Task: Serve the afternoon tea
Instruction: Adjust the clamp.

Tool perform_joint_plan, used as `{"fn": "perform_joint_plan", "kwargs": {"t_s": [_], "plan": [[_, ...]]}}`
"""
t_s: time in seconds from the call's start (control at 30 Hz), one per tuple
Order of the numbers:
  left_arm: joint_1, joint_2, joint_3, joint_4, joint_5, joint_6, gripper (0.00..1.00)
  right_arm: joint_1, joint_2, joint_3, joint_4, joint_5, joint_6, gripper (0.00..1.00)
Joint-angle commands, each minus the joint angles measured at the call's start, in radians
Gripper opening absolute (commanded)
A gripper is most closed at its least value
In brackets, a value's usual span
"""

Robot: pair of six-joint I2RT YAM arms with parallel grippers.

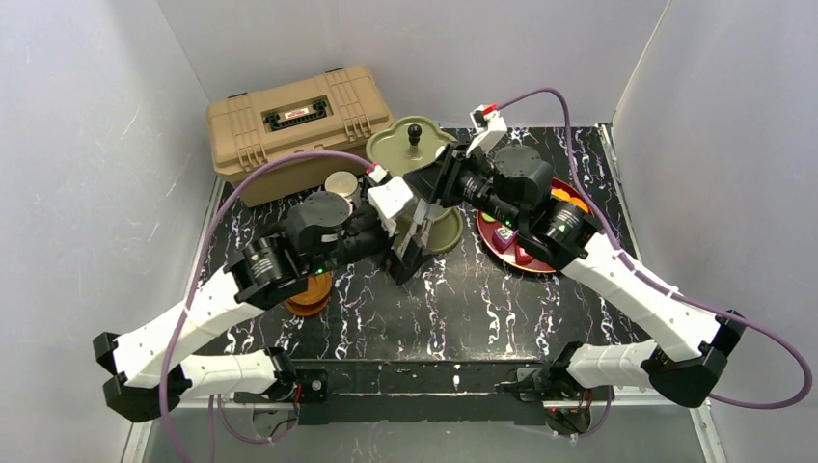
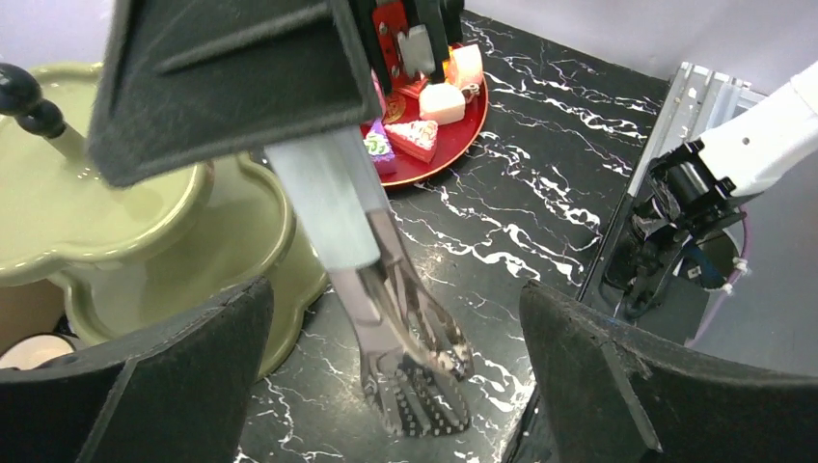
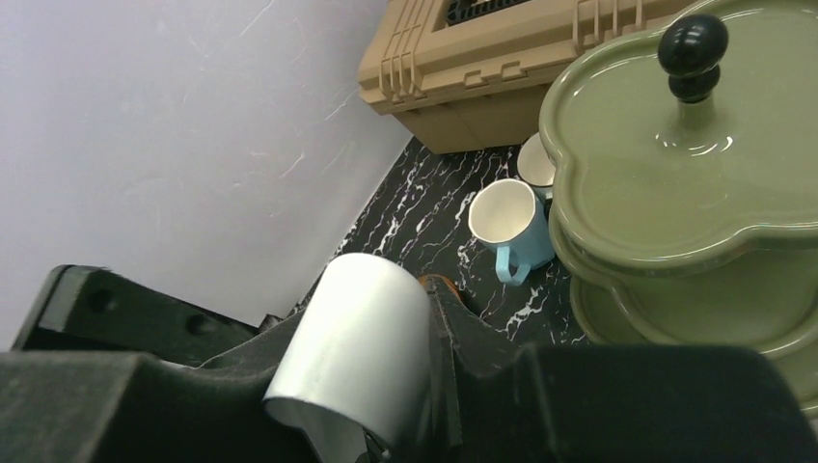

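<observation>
Olive-green, scalloped, black-knobbed, one three-tier stand stood just before the toolbox. Beside it sat one light-blue mug and one white mug; near it, at least four toy cakes on one red tray. Right gripper clamped tongs; left gripper gaped.

The table is black with white marble veining, the tiered stand olive-green with a black knob, the toolbox tan, the mug light blue outside and cream inside, the plate red, the tongs silver.
</observation>
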Motion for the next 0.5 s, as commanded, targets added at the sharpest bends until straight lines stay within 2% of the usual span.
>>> {"fn": "perform_joint_plan", "kwargs": {"t_s": [0.0,0.13,0.2,0.23,0.3,0.33,0.4,0.47], "plan": [[-0.001,0.040,0.026,0.058,-0.038,-0.071,0.94,0.010,0.013,0.036,0.079,-0.025,-0.015,0.12],[0.019,0.060,0.022,0.067,0.033,-0.074,0.85,0.010,0.016,0.045,0.093,-0.023,-0.010,0.12],[0.026,0.056,0.006,0.071,0.032,-0.067,0.76,0.011,0.018,0.049,0.098,-0.021,-0.006,0.12],[0.027,0.051,-0.004,0.067,0.020,-0.058,0.67,0.010,0.018,0.050,0.101,-0.015,-0.003,0.12],[0.027,0.037,-0.025,0.058,-0.027,-0.019,0.40,0.011,0.014,0.046,0.107,0.006,0.011,0.13],[0.027,0.025,-0.041,0.058,-0.056,-0.016,0.32,0.010,0.010,0.039,0.121,0.007,0.013,0.14],[0.027,0.007,-0.071,0.058,-0.076,-0.006,0.30,0.011,0.005,0.027,0.148,0.009,0.021,0.15],[0.027,0.006,-0.077,0.044,-0.065,-0.018,0.40,0.011,0.005,0.021,0.176,0.007,0.026,0.15]]}}
